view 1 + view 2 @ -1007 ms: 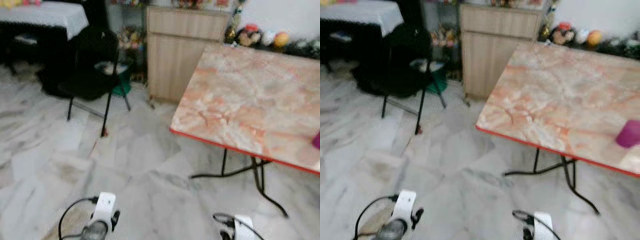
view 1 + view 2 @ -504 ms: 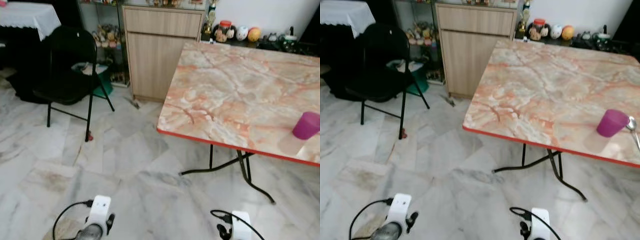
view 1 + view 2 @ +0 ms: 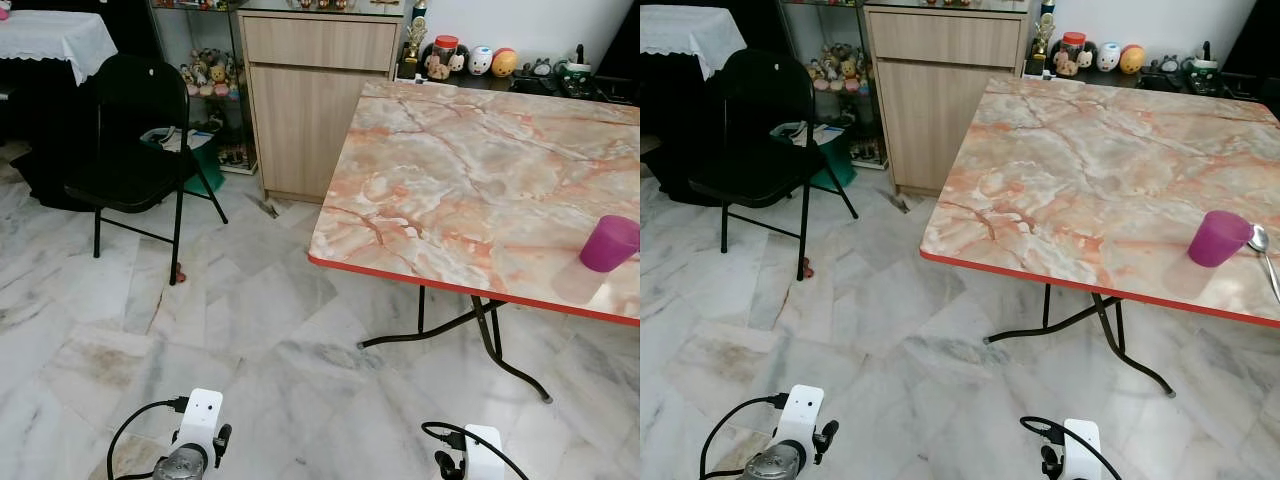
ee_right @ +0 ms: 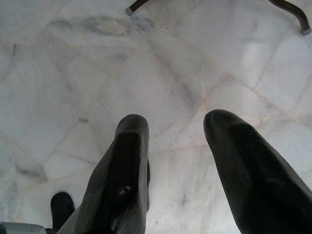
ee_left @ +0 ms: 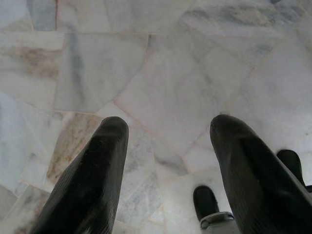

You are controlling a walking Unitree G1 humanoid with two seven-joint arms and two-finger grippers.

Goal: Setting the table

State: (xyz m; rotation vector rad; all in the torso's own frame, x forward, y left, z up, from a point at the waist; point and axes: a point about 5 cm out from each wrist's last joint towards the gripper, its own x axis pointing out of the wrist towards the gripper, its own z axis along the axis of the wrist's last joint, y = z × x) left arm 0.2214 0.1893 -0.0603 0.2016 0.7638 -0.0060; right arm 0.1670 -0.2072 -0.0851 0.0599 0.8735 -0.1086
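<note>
A room with a pale grey-veined marble floor [image 3: 250,330] made of irregular slabs, one patch stained brownish near the lower left. To the right stands a folding table [image 3: 1110,170] with a pink and cream marbled tabletop edged in red, on thin black metal legs [image 3: 1110,335]. A purple cup [image 3: 1219,238] stands upright near the tabletop's near edge, toward its right end, and a metal spoon [image 3: 1262,250] lies just beside it on the right, its handle cut off by the picture's border. Behind the table's far left corner is a light wooden cabinet [image 3: 320,95] with a drawer above a door. Along the wall past the tabletop's far edge sits a row of small ornaments and round figurines [image 3: 470,60], too small to identify. To the left of the cabinet, a shelf [image 3: 205,75] holds small toys, blurred by distance. A black folding chair [image 3: 130,150] stands on the floor at left, with something green [image 3: 205,165] partly hidden behind it. At the far left corner a dark piece of furniture carries a white lace-edged cloth [image 3: 50,35]. Both arms hang low over the floor, well apart from the table. The left gripper [image 5: 168,146] has its two black fingers spread apart with nothing between them, floor below. The right gripper [image 4: 175,141] likewise has its fingers apart and empty, with table feet visible beyond.
</note>
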